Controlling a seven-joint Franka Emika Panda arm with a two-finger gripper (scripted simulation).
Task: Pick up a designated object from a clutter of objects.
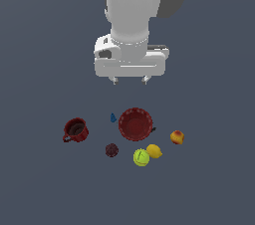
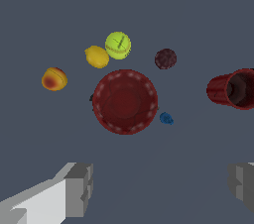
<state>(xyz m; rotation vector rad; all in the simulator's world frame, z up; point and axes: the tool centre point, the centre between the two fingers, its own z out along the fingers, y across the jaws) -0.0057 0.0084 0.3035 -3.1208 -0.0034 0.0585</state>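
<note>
No readable text, labels, brands, numbers or signs on anything.

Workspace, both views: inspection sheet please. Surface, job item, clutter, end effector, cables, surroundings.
Surface: flat grey-blue floor, evenly lit, no marks seen.
Job item: red bowl, upright, open side up, scalloped rim, nothing inside, not gripped.
Clutter: red mug apart on the exterior view's left; blue piece close beside the bowl; maroon ball; tennis ball and lemon close together, contact unclear; peach on the exterior view's right. A dark item peeks from behind the bowl, too hidden to identify.
End effector: open, fingers wide apart, above the bowl, holding nothing.
Cables: nothing seen.
Surroundings: nothing seen.
</note>
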